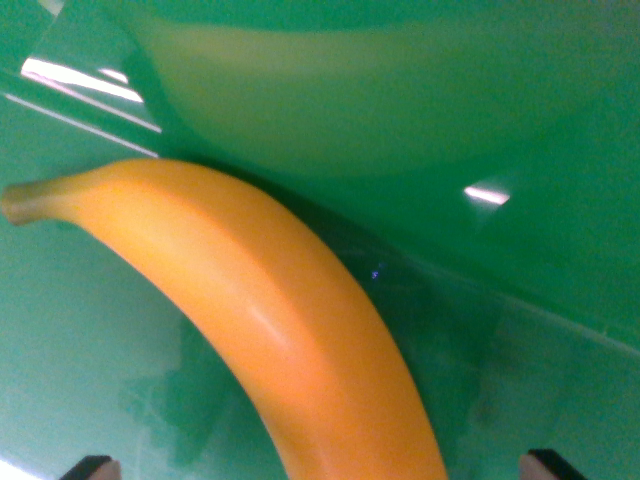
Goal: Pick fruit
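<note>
- The green container [560,260] fills the view — its glossy wall rises behind, mirroring the fruit.
- The banana [270,320] lies on the floor, stem toward the wrist view's left, curving down between the fingertips.
- The gripper [325,466] is spread wide around it, both dark tips clear of the peel, gripping nothing.

A curved orange-yellow banana [270,330] lies inside a glossy green plastic bin [560,240], between the tool's [325,466] dark fingertips [92,466].

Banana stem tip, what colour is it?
Dull yellow-green on the stem tip, unlike the orange-yellow banana; wrist view.
</note>
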Robot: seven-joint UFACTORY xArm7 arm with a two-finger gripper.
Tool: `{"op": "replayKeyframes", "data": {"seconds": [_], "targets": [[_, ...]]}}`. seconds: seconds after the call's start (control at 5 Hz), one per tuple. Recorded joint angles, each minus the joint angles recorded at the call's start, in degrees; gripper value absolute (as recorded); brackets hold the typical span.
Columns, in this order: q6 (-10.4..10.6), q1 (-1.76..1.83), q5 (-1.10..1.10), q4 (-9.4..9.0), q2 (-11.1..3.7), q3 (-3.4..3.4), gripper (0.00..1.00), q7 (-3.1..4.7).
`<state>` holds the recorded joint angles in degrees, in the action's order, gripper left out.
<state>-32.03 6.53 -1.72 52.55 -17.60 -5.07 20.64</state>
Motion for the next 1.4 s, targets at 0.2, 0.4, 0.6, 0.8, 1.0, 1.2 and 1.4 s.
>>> {"op": "replayKeyframes", "data": {"seconds": [0.2,0.4,0.6,0.8,1.0,1.2,1.4], "targets": [[0.00,0.00,0.00,0.00,0.00,0.00,0.00,0.00],[0.96,0.02,-0.05,-0.62,-0.30,-0.02,0.00,0.39],[0.96,0.02,-0.05,-0.62,-0.30,-0.02,0.00,0.39],[1.57,0.03,-0.08,-1.03,-0.50,-0.03,0.00,0.64],[1.57,0.03,-0.08,-1.03,-0.50,-0.03,0.00,0.64],[1.93,0.03,-0.09,-1.26,-0.61,-0.04,0.00,0.79],[1.93,0.03,-0.09,-1.26,-0.61,-0.04,0.00,0.79]]}}
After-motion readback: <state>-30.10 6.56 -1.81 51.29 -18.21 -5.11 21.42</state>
